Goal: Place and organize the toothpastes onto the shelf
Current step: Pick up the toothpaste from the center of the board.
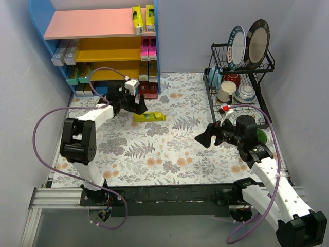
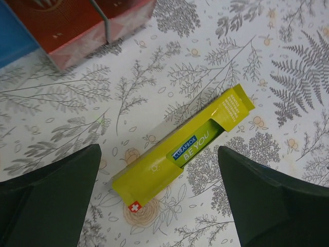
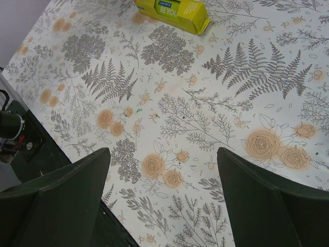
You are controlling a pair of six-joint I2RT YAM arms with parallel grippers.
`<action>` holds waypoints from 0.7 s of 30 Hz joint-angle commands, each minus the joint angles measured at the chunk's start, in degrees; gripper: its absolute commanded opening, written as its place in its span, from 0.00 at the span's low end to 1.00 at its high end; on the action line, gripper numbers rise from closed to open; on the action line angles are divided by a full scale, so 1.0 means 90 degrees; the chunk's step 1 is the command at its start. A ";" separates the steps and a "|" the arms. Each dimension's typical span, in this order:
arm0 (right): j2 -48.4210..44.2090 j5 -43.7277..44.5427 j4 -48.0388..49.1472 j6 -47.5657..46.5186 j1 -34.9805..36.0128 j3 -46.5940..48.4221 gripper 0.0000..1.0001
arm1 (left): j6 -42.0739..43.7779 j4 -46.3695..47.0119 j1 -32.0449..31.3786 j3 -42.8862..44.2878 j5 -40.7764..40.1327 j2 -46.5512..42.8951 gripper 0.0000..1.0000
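The left gripper [image 1: 133, 108] stands with jaws wide apart, holding nothing. The yellow toothpaste box [image 2: 182, 154] lies flat on the floral table [image 1: 169, 154], below the gap between the fingers and just in front of the shelf [image 1: 87, 23]. The right gripper [image 1: 205, 135] is also spread wide and empty, well apart from the box.

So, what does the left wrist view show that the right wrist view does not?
Only left wrist: dark red boxes at the top left, and the whole yellow box. Only right wrist: the black rail at the table's edge. Both: the yellow box, the floral cloth, and wide-open fingers.
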 commanded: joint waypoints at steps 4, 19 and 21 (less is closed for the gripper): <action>-0.0061 -0.0064 0.0163 -0.0089 -0.0015 0.0100 0.93 | 0.0425 -0.0631 0.0010 0.0546 0.1029 0.0590 0.98; -0.0080 -0.0309 0.0407 0.0018 -0.0015 -0.0086 0.93 | -0.0415 -0.0661 -0.0370 -0.0860 0.1119 -0.0142 0.98; -0.0129 -0.0289 0.0407 0.0018 -0.0015 -0.0096 0.93 | -0.0795 -0.0554 -0.0449 -0.1036 0.0517 -0.0327 0.98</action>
